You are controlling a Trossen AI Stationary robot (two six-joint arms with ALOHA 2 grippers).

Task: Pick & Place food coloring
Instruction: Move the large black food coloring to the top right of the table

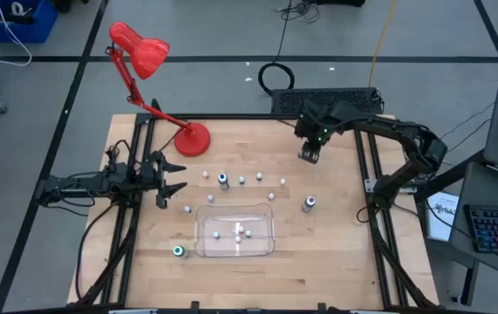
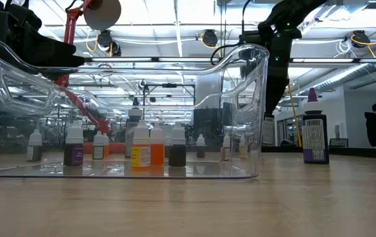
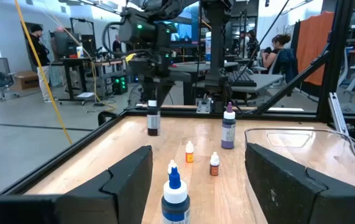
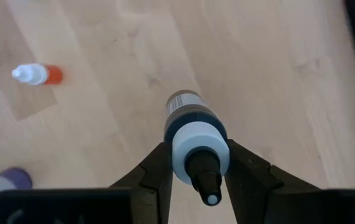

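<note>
Nearest you, by the table's [image 1: 318, 270] front edge, sits the clear tray [image 1: 235, 231] with a few small food coloring bottles [image 1: 238, 232] inside; one teal bottle [image 1: 179, 251] stands just beside its front left corner. More bottles [image 1: 242, 180] stand scattered behind the tray. At the left edge, your left gripper [image 1: 172, 176] hovers with fingers spread, holding nothing. Toward the back right corner, your right gripper [image 4: 197, 163] pinches a dark bottle [image 4: 193, 127] above the wood.
</note>
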